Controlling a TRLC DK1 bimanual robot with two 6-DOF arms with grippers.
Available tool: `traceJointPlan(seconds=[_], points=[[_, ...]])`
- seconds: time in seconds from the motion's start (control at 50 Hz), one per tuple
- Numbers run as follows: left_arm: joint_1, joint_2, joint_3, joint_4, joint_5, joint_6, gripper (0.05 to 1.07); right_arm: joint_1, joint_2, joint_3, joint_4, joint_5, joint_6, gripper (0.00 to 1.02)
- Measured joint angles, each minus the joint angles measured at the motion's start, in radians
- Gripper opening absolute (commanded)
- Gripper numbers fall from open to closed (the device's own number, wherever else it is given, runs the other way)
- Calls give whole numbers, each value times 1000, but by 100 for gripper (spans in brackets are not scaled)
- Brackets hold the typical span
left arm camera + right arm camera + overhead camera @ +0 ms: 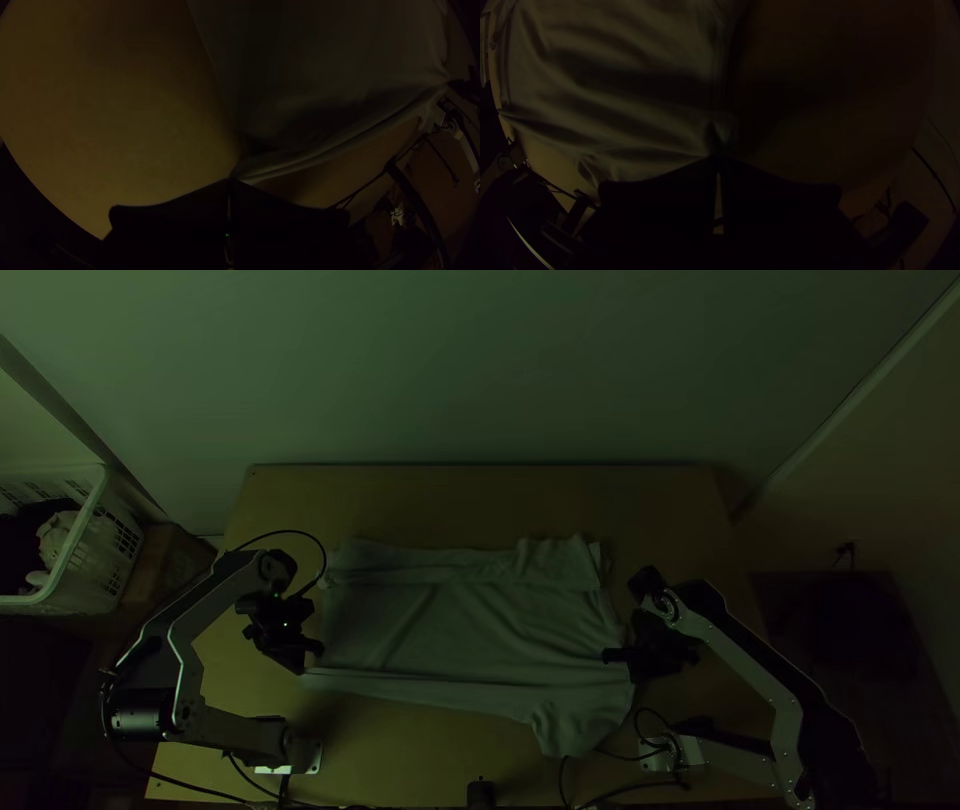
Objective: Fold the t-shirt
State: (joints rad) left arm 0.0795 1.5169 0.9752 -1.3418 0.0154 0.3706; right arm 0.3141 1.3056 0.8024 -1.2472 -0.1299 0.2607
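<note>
A light t-shirt [460,630] lies across the table, its far edge turned in as a strip and a sleeve spread at the near right. My left gripper [312,658] is at the shirt's near left corner; in the left wrist view the left gripper [230,180] is shut on that corner of the t-shirt [320,115], from which the near edge runs taut. At the shirt's right edge stands my right gripper [612,655]. The right wrist view has the right gripper [719,157] shut on a pinched bit of the t-shirt [630,115] at its edge.
The wooden table [480,505] has bare wood beyond the shirt and at its near side. A white basket [85,540] with cloth in it stands off the table's left side. Cables [620,788] lie near the right arm's base, and a small black object [481,794] sits at the near edge.
</note>
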Motion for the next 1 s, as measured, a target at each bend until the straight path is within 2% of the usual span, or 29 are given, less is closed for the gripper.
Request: traceJointPlan(seconds=[0.44, 1.0], points=[[0, 8, 182, -6, 56, -29, 8, -3, 15, 132, 5, 12, 0, 3], [0, 132, 502, -27, 82, -101, 8, -21, 126, 327, 58, 70, 8, 3]])
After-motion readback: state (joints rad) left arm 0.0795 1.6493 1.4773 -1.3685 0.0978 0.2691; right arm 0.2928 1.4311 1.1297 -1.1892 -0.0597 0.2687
